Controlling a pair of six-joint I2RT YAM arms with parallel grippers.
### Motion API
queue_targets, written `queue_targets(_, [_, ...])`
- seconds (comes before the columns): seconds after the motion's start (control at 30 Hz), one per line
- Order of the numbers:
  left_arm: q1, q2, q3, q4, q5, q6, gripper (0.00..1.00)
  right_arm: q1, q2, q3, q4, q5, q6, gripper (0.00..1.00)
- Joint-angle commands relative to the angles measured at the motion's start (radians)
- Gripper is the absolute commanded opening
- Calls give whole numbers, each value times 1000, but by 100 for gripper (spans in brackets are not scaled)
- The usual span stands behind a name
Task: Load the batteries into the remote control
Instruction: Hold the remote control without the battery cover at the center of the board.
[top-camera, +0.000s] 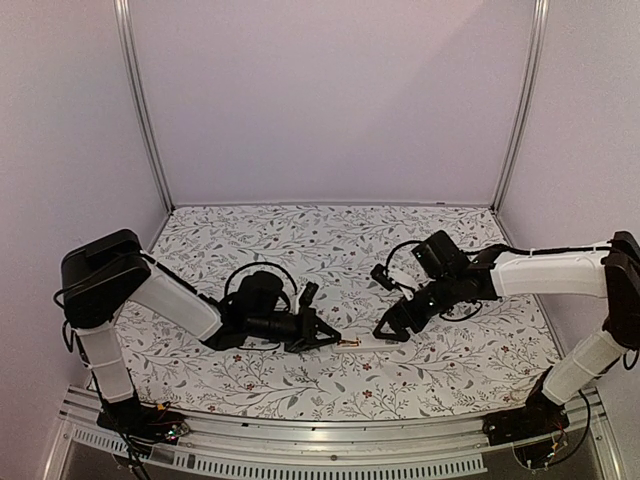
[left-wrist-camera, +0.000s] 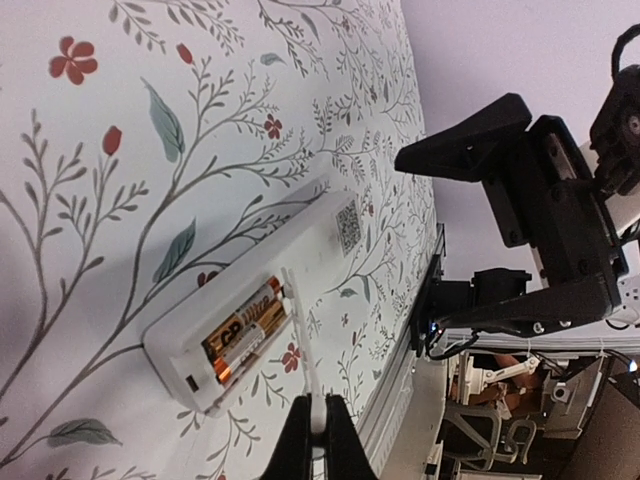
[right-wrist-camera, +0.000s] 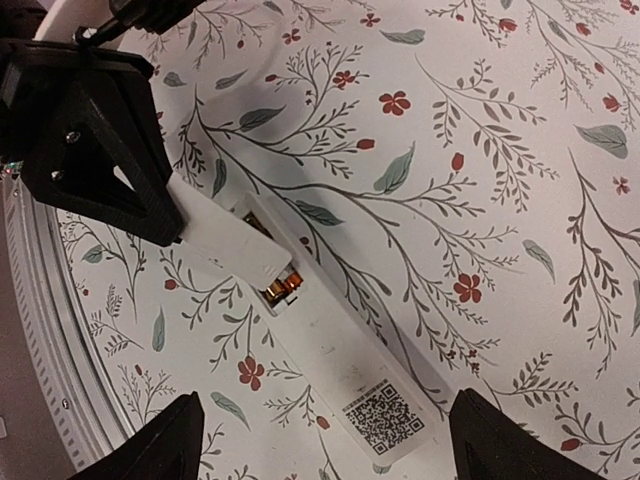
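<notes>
The remote control (right-wrist-camera: 345, 365) lies face down on the floral cloth, a QR sticker at one end and its battery bay at the other. Both coppery batteries (left-wrist-camera: 243, 332) sit side by side in the bay; in the right wrist view only their ends (right-wrist-camera: 283, 288) show. My left gripper (left-wrist-camera: 318, 425) is shut on the thin white battery cover (left-wrist-camera: 301, 345). The cover is tilted up, its far edge touching the bay's inner end. My right gripper (right-wrist-camera: 325, 440) hangs open above the remote's QR end, touching nothing. From above, both grippers (top-camera: 325, 338) (top-camera: 392, 328) meet near the table's middle.
The floral cloth (top-camera: 330, 250) covers the whole table. An aluminium rail (top-camera: 330, 440) runs along the near edge, close to the remote. Pale walls and metal posts (top-camera: 140, 100) close in the sides and back. A black cable (top-camera: 262, 270) loops over the left wrist.
</notes>
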Motion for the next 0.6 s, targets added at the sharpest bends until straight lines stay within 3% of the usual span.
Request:
queue_targets(0.0, [-13,30,22,-6,15,-4,0,14,68,38,7,-10,-84,84])
queue_targets(0.33, [-17,33,44,-50,21,14,0,38,196,59,9,-51,-102,78])
queue_targets(0.57, [-19,41,51,-65,20,17,0,64,195,48,-2,-54,-93,71])
